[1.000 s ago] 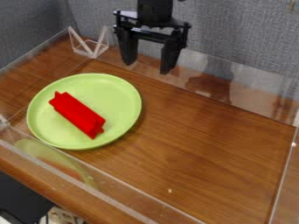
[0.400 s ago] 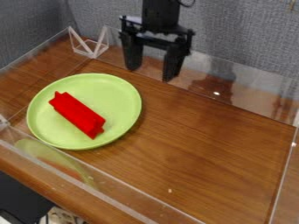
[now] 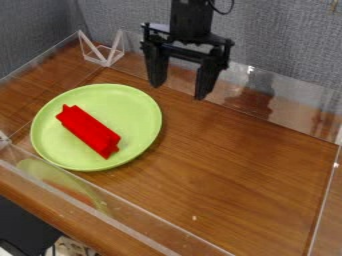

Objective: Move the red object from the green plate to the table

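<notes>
One red block on one green plate. One surface below. One black tool up high, wide open, holding nothing.

Bench: wood-grain surface, reddish-brown, glossy, showing soft light reflections. Clear acrylic walls are edging it; the far one is running along the back, another is crossing the near left side. Lying directly on the bench, on its left part: one green plate, round, shallow, with a raised rim. The right part of the bench is showing bare wood grain. A small pale speck is showing near the front, right of the plate.
</notes>
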{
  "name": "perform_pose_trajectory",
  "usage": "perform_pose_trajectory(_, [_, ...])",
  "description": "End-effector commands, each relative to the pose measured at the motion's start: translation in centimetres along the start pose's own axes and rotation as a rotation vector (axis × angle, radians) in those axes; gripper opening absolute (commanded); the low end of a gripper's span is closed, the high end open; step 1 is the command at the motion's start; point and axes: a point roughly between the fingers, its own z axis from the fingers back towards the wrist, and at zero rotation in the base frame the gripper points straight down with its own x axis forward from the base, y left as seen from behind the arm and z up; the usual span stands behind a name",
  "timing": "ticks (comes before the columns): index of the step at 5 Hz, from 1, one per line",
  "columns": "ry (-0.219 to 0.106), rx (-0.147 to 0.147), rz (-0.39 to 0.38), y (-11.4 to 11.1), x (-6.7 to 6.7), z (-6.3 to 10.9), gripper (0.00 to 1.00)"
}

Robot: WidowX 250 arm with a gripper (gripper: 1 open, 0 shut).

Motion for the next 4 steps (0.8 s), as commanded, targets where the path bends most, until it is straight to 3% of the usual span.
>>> perform_pose_trajectory(1, [-0.073, 0.002, 0.017, 1.0, 0.2, 1.1, 1.0])
perform_pose_trajectory(2, [-0.069, 0.014, 0.033, 1.7, 0.9, -0.1, 1.0])
perform_pose_trajectory(3, [-0.057, 0.012, 0.041, 1.7, 0.5, -1.1, 1.0])
perform_pose_trajectory(4, [-0.048, 0.008, 0.029, 1.6, 1.0, -0.6, 1.0])
